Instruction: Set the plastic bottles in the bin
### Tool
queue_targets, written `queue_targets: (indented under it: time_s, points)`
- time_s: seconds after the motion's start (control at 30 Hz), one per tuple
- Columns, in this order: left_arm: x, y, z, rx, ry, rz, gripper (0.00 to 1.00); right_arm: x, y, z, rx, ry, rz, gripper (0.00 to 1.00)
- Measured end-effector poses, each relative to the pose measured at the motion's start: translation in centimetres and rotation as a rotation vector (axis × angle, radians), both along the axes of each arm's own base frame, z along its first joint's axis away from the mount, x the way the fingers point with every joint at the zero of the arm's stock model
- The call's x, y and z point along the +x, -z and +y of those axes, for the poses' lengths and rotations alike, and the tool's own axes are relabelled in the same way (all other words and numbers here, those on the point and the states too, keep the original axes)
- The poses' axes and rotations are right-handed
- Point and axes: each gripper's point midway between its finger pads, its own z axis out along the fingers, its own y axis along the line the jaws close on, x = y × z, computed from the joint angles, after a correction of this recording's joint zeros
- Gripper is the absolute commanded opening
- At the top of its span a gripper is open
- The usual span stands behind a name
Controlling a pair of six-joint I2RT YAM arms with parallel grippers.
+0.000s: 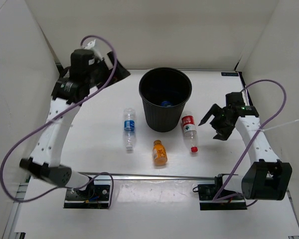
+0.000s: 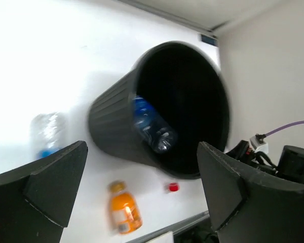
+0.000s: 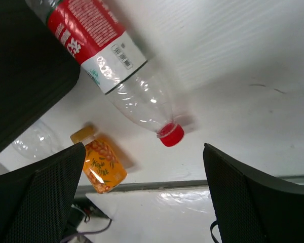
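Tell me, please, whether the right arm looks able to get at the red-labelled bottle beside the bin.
Probably yes. The right hand hangs open just beside the red-labelled bottle, with nothing lying between them. The bin stands on the bottle's other side, out of the way.

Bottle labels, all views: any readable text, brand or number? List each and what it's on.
No text can be read in any view.
Red-labelled bottle: white characters on the red label, too blurred to read; a barcode on the white band, digits too small.
Orange bottle: printed label, too blurred.
Blue-labelled bottle lying on the table: label too small.
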Motion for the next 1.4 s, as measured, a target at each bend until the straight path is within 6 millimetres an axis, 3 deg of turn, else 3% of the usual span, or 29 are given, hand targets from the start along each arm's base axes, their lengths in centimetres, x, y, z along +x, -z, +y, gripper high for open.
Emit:
queue_targets:
  time_s: [0.17,0.33,0.53,0.63,0.77,0.8,0.9,1.0,1.1,1.2,1.27,1.4]
  points:
    - [-3.2,4.5,5.3,0.067,-0.136,0.102,1.00,1.2,2.2,2.9,0.064,-0.142,-0.011,1.00]
    - [-3.6,8.6,7.5,0.134,-0.187,0.230,1.00,3.5,3.9,4.7,0.076,-0.242,-0.052,1.00]
    - [-4.2,9.8,9.3,0.166,-0.215,0.288,1.00,4.3,9.1,5.0,0.000,-0.297,0.062,1.00]
    - [-4.4,10.2,9.7,0.172,-0.225,0.303,1.00,4.4,10.7,5.5,-0.028,-0.336,0.105,1.00]
    - [-4.5,10.7,10.3,0.177,-0.237,0.324,1.00,5.6,11.4,6.6,-0.060,-0.373,0.113,0.65]
    - [-4.5,10.8,10.4,0.178,-0.240,0.327,1.00,5.8,11.4,6.7,-0.066,-0.372,0.110,0.49]
    - [-4.5,10.8,10.8,0.178,-0.250,0.330,1.00,6.1,11.3,6.1,-0.099,-0.333,0.118,0.45]
    - [-4.4,11.0,11.1,0.176,-0.259,0.335,1.00,5.9,11.1,3.9,-0.159,-0.250,0.148,0.39]
    - [-4.7,12.2,11.4,0.168,-0.266,0.364,1.00,5.4,9.6,0.7,-0.209,-0.114,0.180,0.31]
    - [-5.1,14.0,11.8,0.157,-0.278,0.420,1.00,6.6,5.1,-1.7,-0.223,0.001,0.109,0.31]
    - [-5.3,14.8,12.0,0.150,-0.286,0.447,1.00,8.8,0.3,-1.9,-0.192,0.043,-0.027,0.31]
    - [-5.4,15.3,12.1,0.136,-0.294,0.465,1.00,13.5,-13.4,-0.1,-0.076,0.029,-0.419,0.31]
